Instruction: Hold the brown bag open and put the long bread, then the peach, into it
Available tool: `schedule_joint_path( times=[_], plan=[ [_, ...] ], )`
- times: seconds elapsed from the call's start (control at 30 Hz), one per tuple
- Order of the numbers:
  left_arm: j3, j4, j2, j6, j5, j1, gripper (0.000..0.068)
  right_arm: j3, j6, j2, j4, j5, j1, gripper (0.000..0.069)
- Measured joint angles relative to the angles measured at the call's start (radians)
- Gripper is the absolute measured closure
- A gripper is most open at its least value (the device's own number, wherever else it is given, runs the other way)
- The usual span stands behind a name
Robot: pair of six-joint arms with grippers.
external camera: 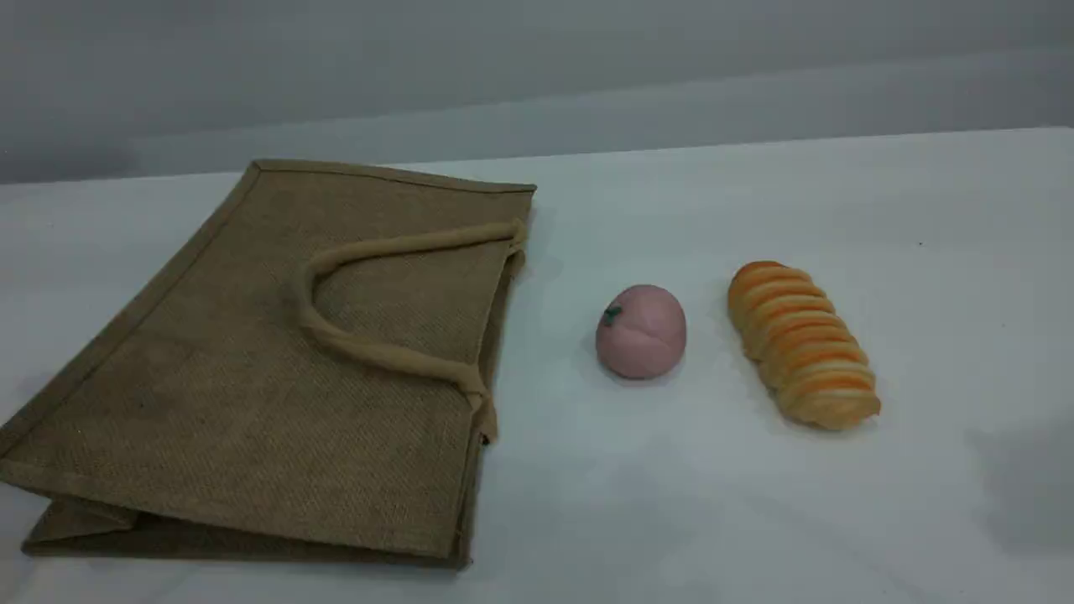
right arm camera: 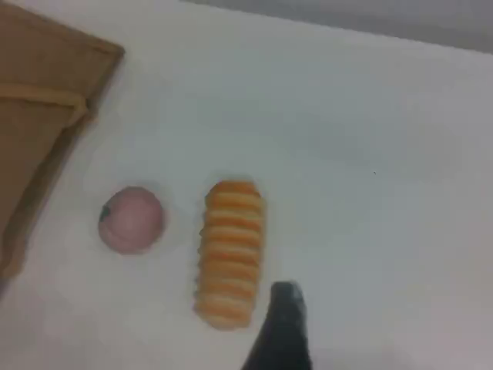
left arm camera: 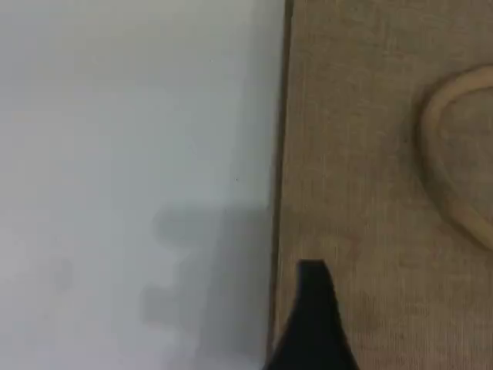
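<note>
The brown bag [external camera: 210,377] lies flat on the left of the table, its mouth toward the right and a beige handle [external camera: 377,352] folded over its top face. The pink peach [external camera: 641,331] sits just right of the bag's mouth, and the long bread [external camera: 801,344] lies right of the peach. Neither arm shows in the scene view. In the left wrist view one dark fingertip [left arm camera: 314,308] hangs over the edge of the bag [left arm camera: 370,193], holding nothing. In the right wrist view a fingertip [right arm camera: 286,297] hovers just right of the near end of the bread [right arm camera: 229,250], with the peach [right arm camera: 132,218] to the left.
The white table [external camera: 755,503] runs back to a grey wall. A corner of the bag [right arm camera: 38,92] shows at the top left of the right wrist view. Bare tabletop lies beside the bag's edge in the left wrist view.
</note>
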Motion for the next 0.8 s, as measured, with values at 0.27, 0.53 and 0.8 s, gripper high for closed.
schedule_joint_path(
  times=[0.27, 0.53, 0.8],
  plan=[
    [-0.123, -0.003, 0.190, -0.069, 0.033, -0.001, 0.0184, -0.017, 0.001, 0.074, -0.006, -0.033, 0.000, 0.0120],
    [-0.239, -0.004, 0.350, -0.102, 0.047, -0.054, 0.0184, -0.017, -0.001, 0.110, -0.006, -0.055, 0.000, 0.0120],
    [-0.346, -0.003, 0.503, -0.171, 0.059, -0.127, 0.0184, -0.017, 0.000, 0.111, -0.006, -0.052, 0.000, 0.0120]
  ],
)
